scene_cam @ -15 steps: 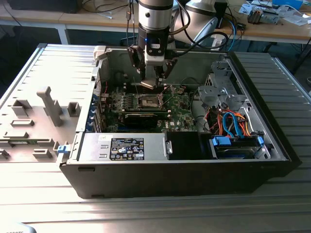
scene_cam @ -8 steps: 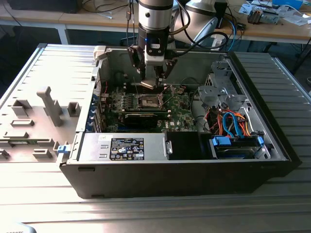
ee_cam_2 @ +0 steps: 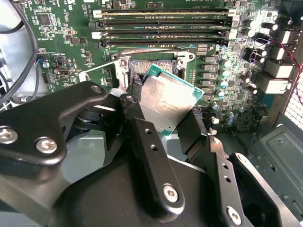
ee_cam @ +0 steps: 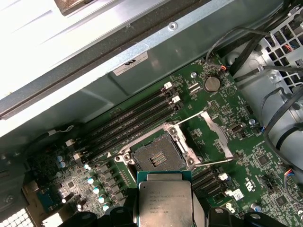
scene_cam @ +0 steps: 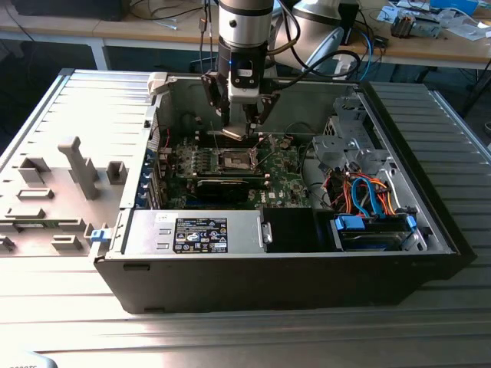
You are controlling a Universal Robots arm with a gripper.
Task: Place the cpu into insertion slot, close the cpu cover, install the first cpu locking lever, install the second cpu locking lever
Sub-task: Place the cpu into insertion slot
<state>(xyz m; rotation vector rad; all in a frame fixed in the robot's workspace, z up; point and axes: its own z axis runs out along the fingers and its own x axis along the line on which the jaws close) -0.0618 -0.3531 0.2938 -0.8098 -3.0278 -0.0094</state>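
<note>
While a grey board with holders lies flat on the worktop (scene_cam: 230, 337) at the exterior view's left, the open case (scene_cam: 230, 276) sits mid-frame. The green motherboard (scene_cam: 284, 184) is inside it, and orange and blue cables (scene_cam: 368, 192) are bundled at the right. The claw (scene_cam: 239, 130) is clamped on the cpu (ee_cam_2: 168, 104), pinching two opposite edges with the silver top up. It's hanging just above the insertion slot (ee_cam: 156, 158), not seated in it. The chip's square, so no real long axis, but in both wrist views its edges sit twisted against the socket's. The first wrist view shows the slot bare and the cpu cover (ee_cam: 219, 135) swung open beside it. In the second wrist view the chip hides part of the slot.
</note>
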